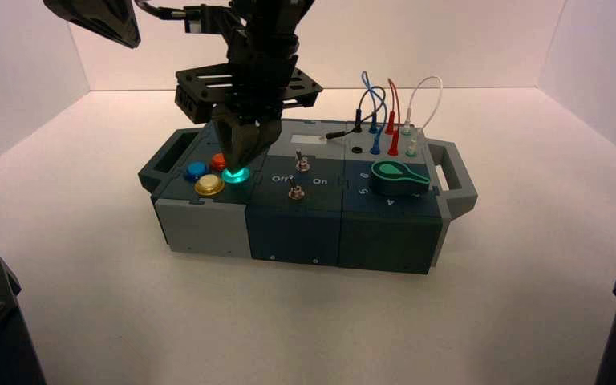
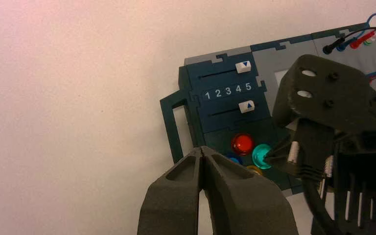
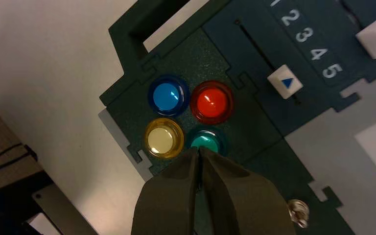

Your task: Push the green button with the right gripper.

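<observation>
the right gripper [image 1: 242, 157], fingers pressed together, tips on the glowing green button [image 1: 237, 175] at the box's [image 1: 208, 228] left end, one of four round buttons with blue [image 3: 168, 95], red [image 3: 211, 102] and yellow [image 3: 163, 138], while the closed left gripper [image 2: 203, 157] hovers over open table beside the box's left handle [image 2: 172, 125].

White tabletop [image 1: 88, 265] carries dark teal-and-grey box [image 1: 297, 220], standing near middle.
</observation>
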